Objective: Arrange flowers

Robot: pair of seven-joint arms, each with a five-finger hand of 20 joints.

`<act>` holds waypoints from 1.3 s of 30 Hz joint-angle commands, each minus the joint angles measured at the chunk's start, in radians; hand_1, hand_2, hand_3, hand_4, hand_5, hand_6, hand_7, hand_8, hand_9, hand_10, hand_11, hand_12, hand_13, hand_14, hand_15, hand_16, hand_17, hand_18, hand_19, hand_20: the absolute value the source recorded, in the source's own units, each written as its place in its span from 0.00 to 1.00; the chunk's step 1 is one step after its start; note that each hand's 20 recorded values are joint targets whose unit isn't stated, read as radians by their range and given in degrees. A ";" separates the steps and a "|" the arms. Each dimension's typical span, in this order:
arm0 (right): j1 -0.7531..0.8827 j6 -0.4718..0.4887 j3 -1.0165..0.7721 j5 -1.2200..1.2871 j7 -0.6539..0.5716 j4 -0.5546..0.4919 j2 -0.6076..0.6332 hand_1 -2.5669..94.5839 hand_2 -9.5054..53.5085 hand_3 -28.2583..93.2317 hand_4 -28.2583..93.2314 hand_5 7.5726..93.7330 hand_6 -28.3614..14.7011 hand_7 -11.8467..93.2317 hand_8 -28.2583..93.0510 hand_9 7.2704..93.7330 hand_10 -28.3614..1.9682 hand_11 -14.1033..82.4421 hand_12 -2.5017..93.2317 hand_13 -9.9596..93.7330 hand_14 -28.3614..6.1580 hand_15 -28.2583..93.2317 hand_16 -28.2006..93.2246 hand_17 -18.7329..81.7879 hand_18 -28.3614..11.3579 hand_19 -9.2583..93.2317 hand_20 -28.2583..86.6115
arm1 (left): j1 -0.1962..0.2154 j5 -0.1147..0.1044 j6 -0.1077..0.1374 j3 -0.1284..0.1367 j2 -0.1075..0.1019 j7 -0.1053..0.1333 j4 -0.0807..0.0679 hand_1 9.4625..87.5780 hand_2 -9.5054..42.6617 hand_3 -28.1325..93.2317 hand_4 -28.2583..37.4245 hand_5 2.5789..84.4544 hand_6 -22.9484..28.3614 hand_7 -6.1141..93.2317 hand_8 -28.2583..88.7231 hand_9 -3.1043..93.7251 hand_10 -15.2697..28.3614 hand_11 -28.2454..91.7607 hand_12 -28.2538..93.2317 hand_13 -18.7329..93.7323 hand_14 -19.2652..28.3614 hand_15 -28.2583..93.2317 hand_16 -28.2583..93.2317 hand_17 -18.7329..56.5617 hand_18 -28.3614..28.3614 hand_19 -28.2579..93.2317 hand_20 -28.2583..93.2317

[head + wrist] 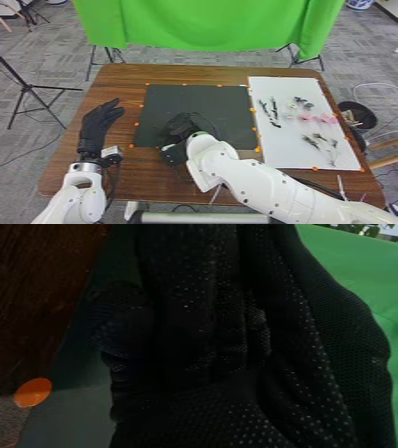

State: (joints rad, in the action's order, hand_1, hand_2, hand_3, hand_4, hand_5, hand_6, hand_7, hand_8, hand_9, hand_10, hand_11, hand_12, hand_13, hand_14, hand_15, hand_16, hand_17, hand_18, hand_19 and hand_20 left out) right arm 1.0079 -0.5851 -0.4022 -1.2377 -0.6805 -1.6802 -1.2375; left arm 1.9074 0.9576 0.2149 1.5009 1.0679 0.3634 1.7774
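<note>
Right hand: the right hand point(182, 126) is over the near part of the dark mat point(191, 97), the landmark for all places below; in the right wrist view its fingers are curled shut. Whether it bears a stem cannot be told.
Right arm: the white right arm point(249, 172) runs from the mat's near edge toward the robot's right, crossing the near side of the table and covering part of the mat's near border.
Orange markers: small orange markers point(33, 392) line the mat's border.
Left hand: the left hand point(99, 122) is just beside the mat, on its left, fingers extended and close together, pointing away from the robot.
White board: the white board point(275, 85) is to the right of the mat and bears the flowers.
Dark sprigs: the dark sprigs point(274, 112) lie on the board's side nearest the mat.
Pink flowers: the pink flowers point(329, 118) lie farther right of the mat than the dark sprigs.
Table: the brown table point(124, 75) extends beyond the mat on all sides.
Bin: a dark bin point(357, 111), with things in it, stands off the table, right of the mat.
Backdrop: a green cloth point(209, 25) hangs beyond the mat.
</note>
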 commanded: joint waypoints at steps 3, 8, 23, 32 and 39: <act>-0.036 0.023 0.081 -0.075 0.119 -0.061 0.064 0.44 0.06 0.78 0.20 0.75 0.56 0.48 0.28 0.95 0.47 0.36 0.21 1.00 0.68 0.55 0.38 0.94 0.59 0.81 0.52 | 0.035 -0.003 0.005 0.023 0.002 -0.015 0.012 0.08 0.22 0.81 0.00 0.59 0.52 0.18 0.17 0.56 0.69 0.39 0.30 0.53 0.73 0.39 0.20 0.45 0.67 0.29 0.39; -0.049 0.075 0.118 -0.079 0.152 -0.104 0.111 0.27 0.19 0.80 0.17 0.72 0.57 0.44 0.13 0.82 0.37 0.32 0.19 0.98 0.58 0.49 0.42 0.89 0.52 0.81 0.51 | 0.030 -0.015 0.025 0.047 -0.014 -0.019 -0.008 0.08 0.20 0.80 0.00 0.60 0.52 0.18 0.17 0.56 0.69 0.39 0.30 0.53 0.73 0.39 0.20 0.43 0.68 0.30 0.39; -0.105 0.500 0.073 -0.147 0.259 -0.088 0.117 0.13 0.39 0.74 0.10 0.49 0.52 0.19 0.18 0.46 0.48 0.20 0.09 0.96 0.58 0.64 0.40 0.84 0.39 0.99 0.45 | 0.049 -0.062 0.047 0.081 0.000 -0.025 -0.020 0.07 0.21 0.80 0.00 0.59 0.51 0.18 0.17 0.56 0.69 0.39 0.30 0.56 0.75 0.41 0.19 0.38 0.67 0.27 0.37; -0.144 0.631 0.062 -0.265 0.197 -0.030 0.082 0.09 0.44 0.72 0.08 0.45 0.48 0.15 0.17 0.41 0.51 0.19 0.07 0.98 0.61 0.70 0.40 0.87 0.38 1.00 0.59 | 0.043 -0.064 0.046 0.072 0.005 -0.025 -0.014 0.07 0.21 0.80 0.00 0.59 0.51 0.18 0.17 0.56 0.69 0.39 0.30 0.56 0.75 0.41 0.19 0.37 0.67 0.27 0.36; -0.142 0.685 0.063 -0.296 0.178 -0.008 0.081 0.09 0.45 0.72 0.08 0.44 0.48 0.15 0.17 0.40 0.51 0.19 0.07 0.99 0.62 0.71 0.40 0.88 0.38 1.00 0.61 | 0.044 -0.067 0.046 0.070 0.010 -0.021 -0.012 0.07 0.21 0.80 0.00 0.59 0.51 0.18 0.17 0.56 0.69 0.39 0.30 0.56 0.75 0.41 0.19 0.37 0.67 0.27 0.36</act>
State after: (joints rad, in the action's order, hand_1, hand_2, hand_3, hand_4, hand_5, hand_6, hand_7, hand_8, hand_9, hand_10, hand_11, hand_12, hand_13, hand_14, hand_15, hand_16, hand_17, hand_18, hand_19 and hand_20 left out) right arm 0.8713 0.0615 -0.3365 -1.5063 -0.4879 -1.7049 -1.1525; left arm 1.9454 0.8999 0.2574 1.5772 1.0646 0.3453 1.7633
